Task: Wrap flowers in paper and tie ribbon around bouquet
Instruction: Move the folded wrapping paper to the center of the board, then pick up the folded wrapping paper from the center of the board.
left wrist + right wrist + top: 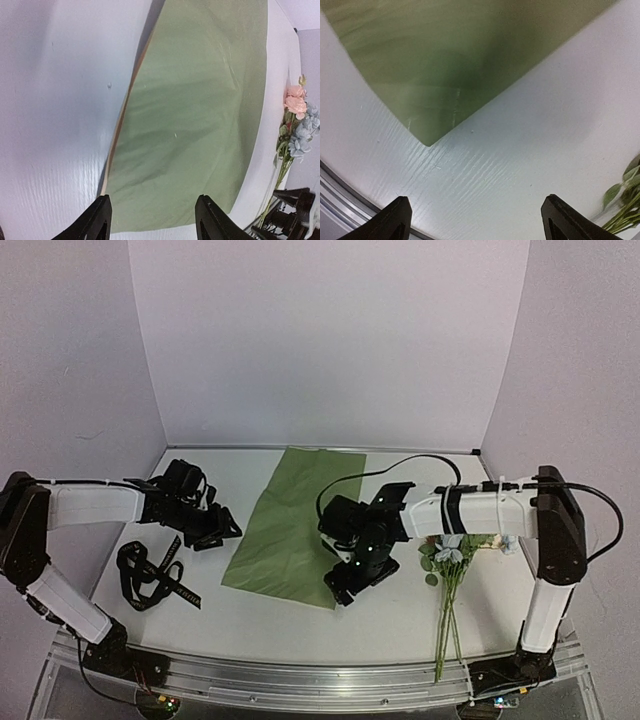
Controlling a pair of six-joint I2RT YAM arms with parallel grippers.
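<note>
Paper (285, 530) lies flat; left gripper (222, 530) and right gripper (345, 588) both hang open, empty. Next, probably, flowers (447, 585) go on it.

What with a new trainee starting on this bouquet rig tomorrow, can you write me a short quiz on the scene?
1. True or false: the flowers lie on the table, off the paper.
2. Where is the ribbon? A: on the table, left of the paper. B: on the paper. C: beside the flowers.
3. Short answer: what do the left tool and the right tool hold?
Key: 1 true. 2 A. 3 nothing; both stand open.
</note>
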